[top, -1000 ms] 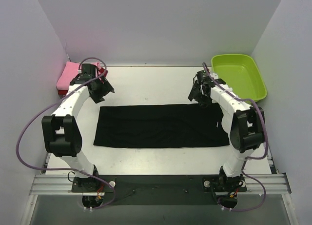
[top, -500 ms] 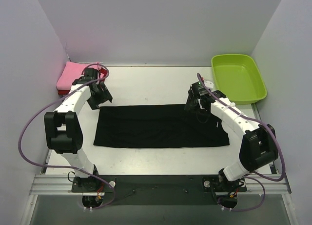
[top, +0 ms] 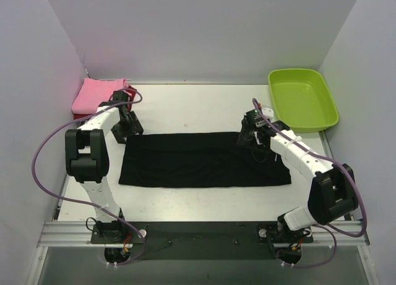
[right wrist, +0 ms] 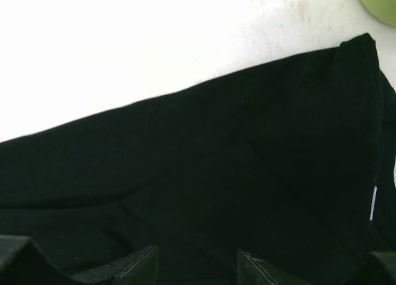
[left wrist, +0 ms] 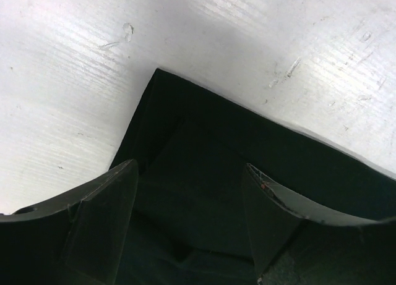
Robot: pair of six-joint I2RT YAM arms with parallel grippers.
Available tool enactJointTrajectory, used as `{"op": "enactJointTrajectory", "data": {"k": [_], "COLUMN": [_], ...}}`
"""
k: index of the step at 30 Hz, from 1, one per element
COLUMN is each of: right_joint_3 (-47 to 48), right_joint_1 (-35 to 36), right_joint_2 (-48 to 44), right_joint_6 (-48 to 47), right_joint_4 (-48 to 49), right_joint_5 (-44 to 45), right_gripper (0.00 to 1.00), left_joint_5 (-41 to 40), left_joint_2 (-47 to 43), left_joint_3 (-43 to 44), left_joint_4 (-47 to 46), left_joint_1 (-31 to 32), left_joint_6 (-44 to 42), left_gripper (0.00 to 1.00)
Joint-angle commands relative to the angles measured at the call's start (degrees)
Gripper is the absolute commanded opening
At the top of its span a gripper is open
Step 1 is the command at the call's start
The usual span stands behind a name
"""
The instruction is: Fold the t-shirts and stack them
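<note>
White tabletop (top: 198, 106) carries the black shirt (top: 204, 160) spread flat at its middle; left fingers (left wrist: 102, 223) stand wide over its far-left corner, right fingers (right wrist: 133, 269) apart but narrower above its far-right end

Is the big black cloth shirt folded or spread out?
Partly folded: the black cloth shirt lies flat as one long band, no sleeves showing, layered edges at its corner.

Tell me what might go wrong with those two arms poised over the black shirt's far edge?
The left jaws sit open at the far left corner of the black shirt, but the right jaws stand well inside the far right corner, so that end may sag and the fold come out crooked. The cloth lies in layers there, so either pair might pinch only the top one.
</note>
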State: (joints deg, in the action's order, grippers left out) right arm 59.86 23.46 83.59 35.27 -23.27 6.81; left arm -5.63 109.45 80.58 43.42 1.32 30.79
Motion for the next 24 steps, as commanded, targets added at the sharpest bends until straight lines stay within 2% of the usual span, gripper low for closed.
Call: {"op": "enactJointTrajectory", "data": {"k": [1,8,20,24], "right_joint_3": [-1.5,-1.9,-3.6,-4.0], "right_joint_1": [0.2,0.3,0.2,0.3], "right_joint_2": [-1.9,-1.4,-1.1,-0.7], "right_joint_6": [-0.8,-0.3,0.0,0.2], "right_joint_4": [-0.3,0.2,1.1,1.5], "right_joint_5": [1.9,1.5,0.8,0.5], "right_gripper": [0.52,0.50,0.44,0.43], "left_joint_5": [-0.2,2.5,2.6,2.5], "left_joint_2": [0.4,1.3,2.4,2.1], "left_joint_3": [2.0,1.3,0.5,-0.3], "left_joint_4": [-3.0,-5.1,-5.9,-5.9], "left_joint_1": [-0.7,-1.0,-1.0,-1.0], "left_joint_6": [-0.9,-1.3,-1.3,-1.5], "left_gripper": [0.76,0.73,0.52,0.33]}}
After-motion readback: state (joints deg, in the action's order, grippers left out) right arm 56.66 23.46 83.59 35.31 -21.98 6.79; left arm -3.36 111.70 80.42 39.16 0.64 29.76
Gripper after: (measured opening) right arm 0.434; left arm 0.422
